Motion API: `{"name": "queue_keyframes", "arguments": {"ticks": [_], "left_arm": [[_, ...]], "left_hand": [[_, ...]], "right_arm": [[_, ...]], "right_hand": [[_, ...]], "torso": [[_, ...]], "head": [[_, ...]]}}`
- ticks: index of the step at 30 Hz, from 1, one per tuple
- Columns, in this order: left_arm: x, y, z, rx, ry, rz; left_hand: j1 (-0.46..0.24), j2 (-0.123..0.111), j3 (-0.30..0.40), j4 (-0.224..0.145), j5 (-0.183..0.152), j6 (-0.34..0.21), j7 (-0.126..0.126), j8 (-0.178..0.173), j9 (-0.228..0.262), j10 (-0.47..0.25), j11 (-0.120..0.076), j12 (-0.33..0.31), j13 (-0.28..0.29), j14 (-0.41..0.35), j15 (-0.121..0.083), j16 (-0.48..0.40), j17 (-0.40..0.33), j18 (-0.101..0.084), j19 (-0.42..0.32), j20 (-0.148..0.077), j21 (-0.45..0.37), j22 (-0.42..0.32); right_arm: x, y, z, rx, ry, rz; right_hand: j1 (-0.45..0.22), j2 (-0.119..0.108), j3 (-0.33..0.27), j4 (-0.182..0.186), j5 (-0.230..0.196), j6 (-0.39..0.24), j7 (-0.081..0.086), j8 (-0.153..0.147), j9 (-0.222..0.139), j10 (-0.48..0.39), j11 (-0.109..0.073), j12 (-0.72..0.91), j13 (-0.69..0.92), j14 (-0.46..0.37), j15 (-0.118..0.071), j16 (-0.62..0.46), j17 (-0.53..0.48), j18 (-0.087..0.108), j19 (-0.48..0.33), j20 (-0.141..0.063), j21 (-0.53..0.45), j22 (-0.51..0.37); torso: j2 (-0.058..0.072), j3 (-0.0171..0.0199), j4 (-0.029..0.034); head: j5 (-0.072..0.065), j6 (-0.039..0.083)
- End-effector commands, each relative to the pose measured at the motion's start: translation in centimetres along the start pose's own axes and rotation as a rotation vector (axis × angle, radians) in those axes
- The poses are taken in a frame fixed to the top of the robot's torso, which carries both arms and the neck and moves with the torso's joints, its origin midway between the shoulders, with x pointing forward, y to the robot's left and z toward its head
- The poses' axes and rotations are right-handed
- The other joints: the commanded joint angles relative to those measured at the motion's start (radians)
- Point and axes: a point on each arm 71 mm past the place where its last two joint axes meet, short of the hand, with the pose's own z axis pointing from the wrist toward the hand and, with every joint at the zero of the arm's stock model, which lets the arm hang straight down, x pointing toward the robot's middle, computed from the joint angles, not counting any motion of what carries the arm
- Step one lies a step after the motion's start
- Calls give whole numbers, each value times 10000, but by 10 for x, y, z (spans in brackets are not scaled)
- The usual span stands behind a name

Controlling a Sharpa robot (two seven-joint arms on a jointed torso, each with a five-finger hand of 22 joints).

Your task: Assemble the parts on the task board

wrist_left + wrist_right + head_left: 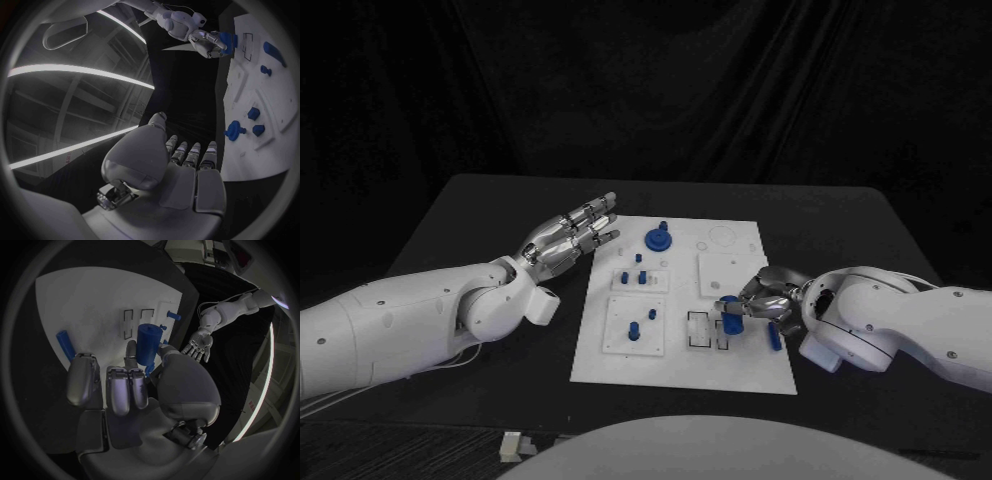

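meanwhile the right hand [764, 298] pinches a blue cylinder [149, 340] over the task board [733, 370], beside two slots [708, 331]; a loose blue peg [775, 339] lies near. left hand [574, 238] hovers spread, holding nothing.

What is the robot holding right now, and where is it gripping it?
The right hand pinches a blue cylinder part near its upper end; the left hand holds nothing.
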Motion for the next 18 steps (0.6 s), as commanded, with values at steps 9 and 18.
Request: {"name": "queue_keyframes", "arguments": {"ticks": [9, 18], "left_arm": [[3, 0, 1, 38, 151, -123], [3, 1, 2, 12, 180, -138]], "left_hand": [[91, 15, 15, -128, 72, 103, 92, 59, 19, -7, 72, 54, 15, 14, 91, -36, -9, 83, -13, 91, -8, 20], [90, 19, 29, -155, 79, 124, 141, 64, 22, -8, 64, 53, 15, 14, 100, -36, -9, 83, -7, 99, -4, 27]], "right_arm": [[8, 5, 11, 597, 1072, -147], [11, 9, 16, 572, 1185, -517]], "right_hand": [[-603, 18, 1369, -1461, -1777, -477, 246, -200, -192, 1062, 202, 25, 2631, 963, 183, -86, 2084, 284, -119, 164, -494, 1614], [-761, 26, 1033, -1269, -2425, -845, 384, -223, -245, 1062, 326, 25, 2631, 940, 288, -119, 1985, 324, -198, 262, -717, 1556]], "torso": [[26, 14, -15], [18, 12, 3]], "head": [[33, 1], [67, 1]]}}
